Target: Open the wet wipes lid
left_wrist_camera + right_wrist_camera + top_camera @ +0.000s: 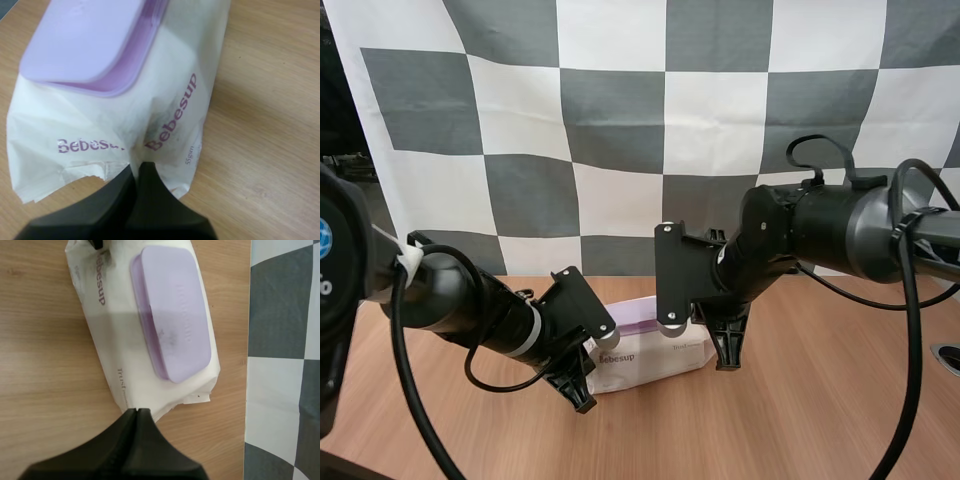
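Left end effector (137,169), fingers closed together, appears to pinch the soft white film wet wipes pack (170,85) directly ahead on the wooden surface (270,125). Right end effector (137,412) is closed, empty, beside the pack. The film will likely deform, so grip the stiff lilac plastic lid (175,310) at its lip.

A wooden desk (820,400) fills the foreground, its top a warm light-brown laminate with fine, straight grain running along its length. The light is soft and even, with no hard glare; seen from the wrist views the surface carries only faint, blurred-edged shadows, one of them a broad dim band across the boards. At the desk's right edge sits a round, grey-rimmed fitting (948,357), cut off by the frame. At the far left, beyond the desk, is a dark strip too dim to make out.
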`<state>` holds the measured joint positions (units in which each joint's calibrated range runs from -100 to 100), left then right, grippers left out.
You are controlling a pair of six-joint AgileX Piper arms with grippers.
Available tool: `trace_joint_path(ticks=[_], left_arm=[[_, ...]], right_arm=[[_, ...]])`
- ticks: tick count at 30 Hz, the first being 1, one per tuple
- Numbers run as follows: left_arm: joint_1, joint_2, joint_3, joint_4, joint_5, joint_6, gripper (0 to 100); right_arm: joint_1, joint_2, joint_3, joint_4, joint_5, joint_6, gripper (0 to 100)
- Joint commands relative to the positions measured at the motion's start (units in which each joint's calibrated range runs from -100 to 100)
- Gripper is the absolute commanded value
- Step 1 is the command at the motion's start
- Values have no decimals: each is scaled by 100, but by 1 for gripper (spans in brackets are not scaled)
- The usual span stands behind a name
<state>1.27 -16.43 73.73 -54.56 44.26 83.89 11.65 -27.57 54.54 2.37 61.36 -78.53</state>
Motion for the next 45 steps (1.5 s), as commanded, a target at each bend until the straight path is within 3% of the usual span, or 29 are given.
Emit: trace_joint_path(ticks=[1, 6, 14, 39, 45], left_arm=[[1, -2, -5, -1, 22, -3, 0], [1, -2, -5, -1, 22, -3, 0], [1, -2, -5, -1, 22, -3, 0], [1, -2, -5, -216, 148, 83, 0], [1, -2, -5, -216, 334, 126, 0]], right_arm=[[5, 59, 8, 785, -54, -125, 0], [69, 369, 8, 1350, -449, -423, 0], [129, 919, 8, 1362, -1153, -423, 0], [129, 1341, 8, 1792, -1128, -569, 0], [129, 1417, 8, 1884, -1600, -569, 0]])
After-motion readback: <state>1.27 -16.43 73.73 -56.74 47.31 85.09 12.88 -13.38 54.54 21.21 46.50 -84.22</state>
